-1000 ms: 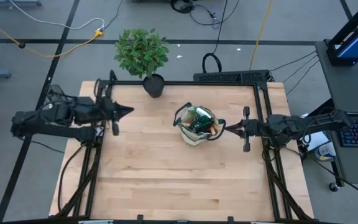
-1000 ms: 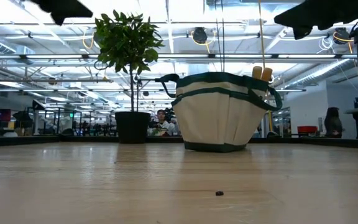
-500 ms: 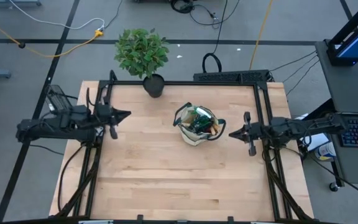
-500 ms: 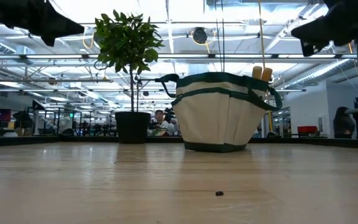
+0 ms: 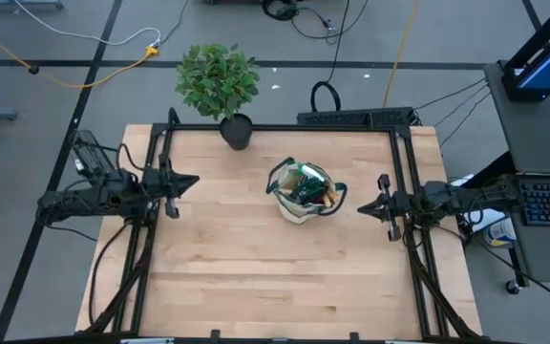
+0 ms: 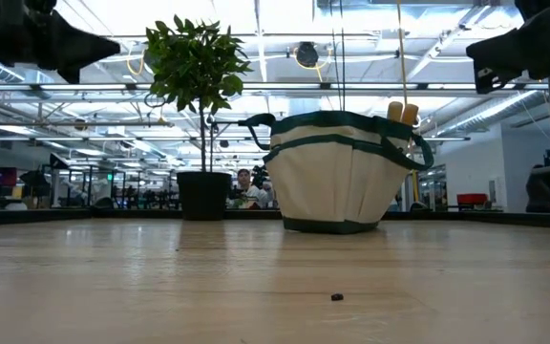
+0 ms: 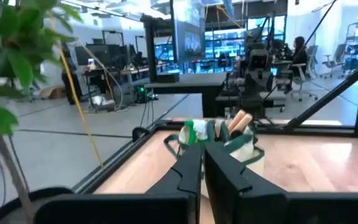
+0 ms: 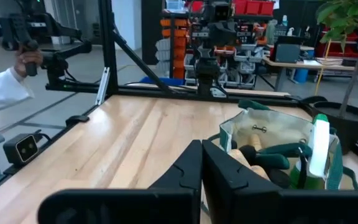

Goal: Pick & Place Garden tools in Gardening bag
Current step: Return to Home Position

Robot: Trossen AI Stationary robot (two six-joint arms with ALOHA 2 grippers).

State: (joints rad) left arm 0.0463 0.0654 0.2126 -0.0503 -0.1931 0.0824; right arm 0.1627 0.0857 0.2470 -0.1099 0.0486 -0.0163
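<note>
The beige gardening bag (image 5: 304,194) with dark green trim stands upright on its base at the table's middle. It also shows in the low view (image 6: 337,177). Garden tools stand in it: wooden handles (image 6: 401,113) stick up over the rim, and green items and tool handles (image 8: 272,158) show inside. My left gripper (image 5: 195,178) is shut and empty at the table's left edge, pointing at the bag. My right gripper (image 5: 359,206) is shut and empty at the table's right edge, pointing at the bag.
A leafy green plant in a black pot (image 5: 236,129) stands at the table's far edge, left of the bag. A small dark speck (image 6: 336,296) lies on the wood near the front. A person's white sleeve (image 8: 2,93) shows beyond the table's front side.
My left gripper has drawn back toward the table's left edge and come lower. My right gripper has drawn back toward the table's right edge, away from the bag. The bag has stayed where it was.
</note>
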